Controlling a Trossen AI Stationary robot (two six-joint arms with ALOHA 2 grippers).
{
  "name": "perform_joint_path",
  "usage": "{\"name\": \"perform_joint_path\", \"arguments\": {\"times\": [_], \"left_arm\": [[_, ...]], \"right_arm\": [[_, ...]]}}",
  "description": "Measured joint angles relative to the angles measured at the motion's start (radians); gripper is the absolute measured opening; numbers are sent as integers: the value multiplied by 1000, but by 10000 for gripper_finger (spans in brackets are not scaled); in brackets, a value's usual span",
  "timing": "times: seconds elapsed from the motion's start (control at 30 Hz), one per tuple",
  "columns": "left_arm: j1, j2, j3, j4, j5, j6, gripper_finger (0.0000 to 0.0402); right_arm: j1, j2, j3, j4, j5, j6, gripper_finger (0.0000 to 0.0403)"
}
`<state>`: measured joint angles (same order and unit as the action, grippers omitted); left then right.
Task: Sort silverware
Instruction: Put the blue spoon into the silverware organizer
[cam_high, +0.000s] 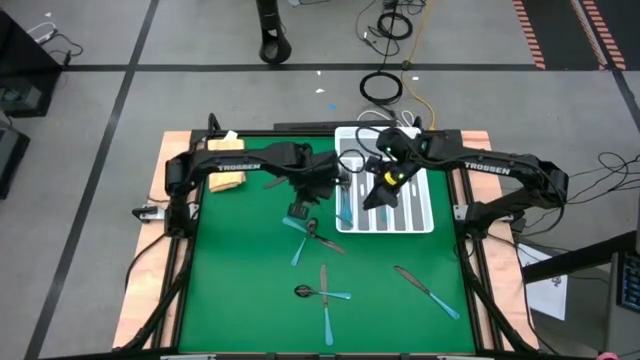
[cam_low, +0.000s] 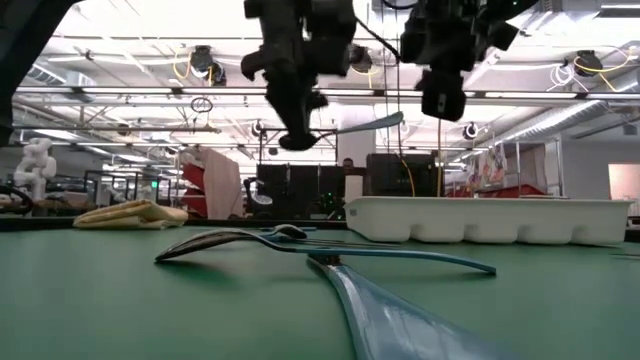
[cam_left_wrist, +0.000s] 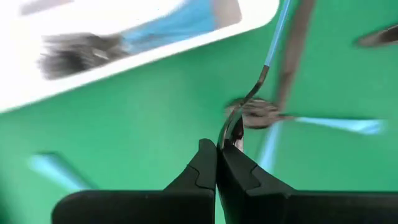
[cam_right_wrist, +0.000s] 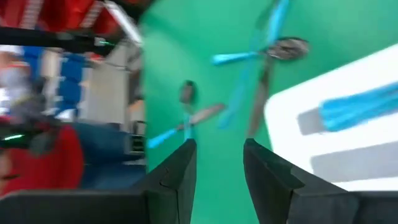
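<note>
Left gripper (cam_left_wrist: 216, 163) pinching a spoon (cam_left_wrist: 249, 99) beside the tray (cam_high: 421, 210)

Right gripper (cam_right_wrist: 217, 163) hangs spread over the tray; more silverware (cam_high: 325, 292) lies on the tabletop (cam_high: 230, 300) near it.

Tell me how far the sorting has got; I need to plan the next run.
Partly done. Several blue-handled pieces already lie in the white tray. The left gripper is shut on a utensil, held above the mat beside the tray. The right gripper hovers open over the tray, empty. About six pieces, including a knife and a spoon, remain on the green mat.
</note>
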<state>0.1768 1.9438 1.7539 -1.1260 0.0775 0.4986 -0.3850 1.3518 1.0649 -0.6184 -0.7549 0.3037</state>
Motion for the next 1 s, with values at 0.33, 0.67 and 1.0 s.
{"name": "perform_joint_path", "arguments": {"times": [0.33, 0.67, 1.0], "left_arm": [[-66, 0, 82, 48, -172, 176, 3], [-56, 0, 109, 27, -358, 190, 3], [-57, -8, 108, 65, -376, 154, 3]], "right_arm": [[49, 14, 0, 48, 134, 33, 118], [49, 25, 0, 117, 139, 44, 118], [-31, 17, -1, 81, 308, -101, 118]]}}
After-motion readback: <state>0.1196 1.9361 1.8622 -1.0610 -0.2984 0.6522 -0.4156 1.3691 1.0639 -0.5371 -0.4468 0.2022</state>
